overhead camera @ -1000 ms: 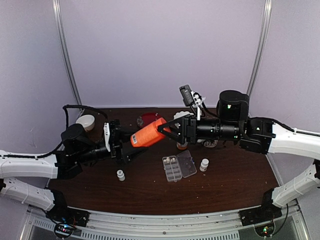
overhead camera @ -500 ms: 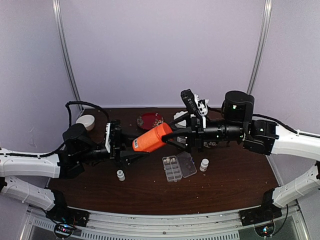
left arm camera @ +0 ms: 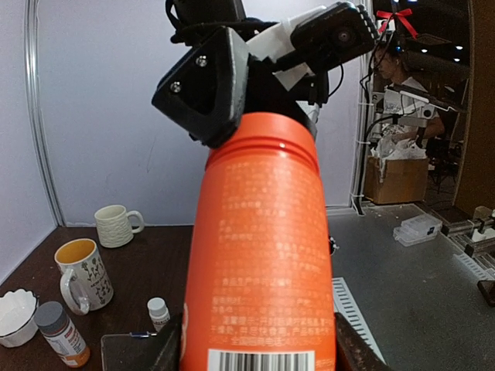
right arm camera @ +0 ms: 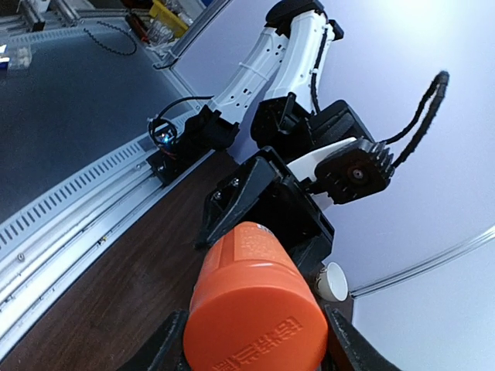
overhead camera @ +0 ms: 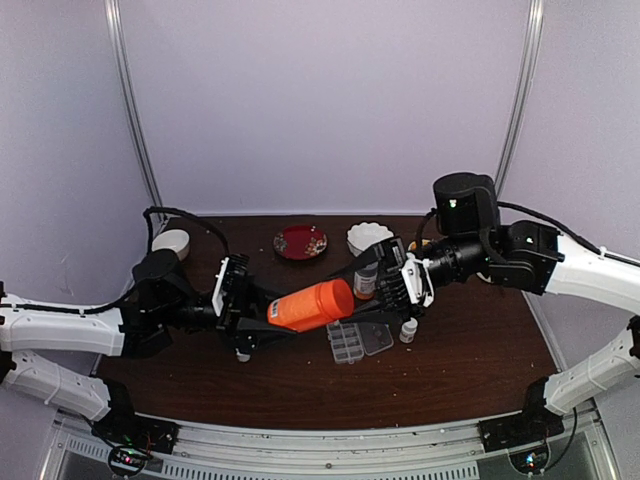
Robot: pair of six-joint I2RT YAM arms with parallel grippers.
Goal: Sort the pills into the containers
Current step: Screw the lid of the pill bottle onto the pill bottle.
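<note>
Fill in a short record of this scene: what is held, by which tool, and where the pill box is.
Held item: orange bottle, lying sideways, raised off the table
Left tool: closed on its barcode end
Right tool: closed on the other end
Pill box: on the table, lid open, untouched

A pale lilac wall (overhead camera: 320, 100) is closing off the twelve o'clock side behind a dark brown wooden table (overhead camera: 470, 370). Slim metal poles (overhead camera: 133, 110) are rising at about ten and two o'clock, and a slotted aluminium rail (overhead camera: 330, 440) is running along the table's six o'clock edge. Off past the table's side, towards three o'clock in the left wrist view, a grey floor (left arm camera: 418, 294) is stretching away, a cardboard box (left arm camera: 394, 179) is sitting farther back, and small ceiling lights (left arm camera: 456, 48) are glowing in a dim workshop corner.
</note>
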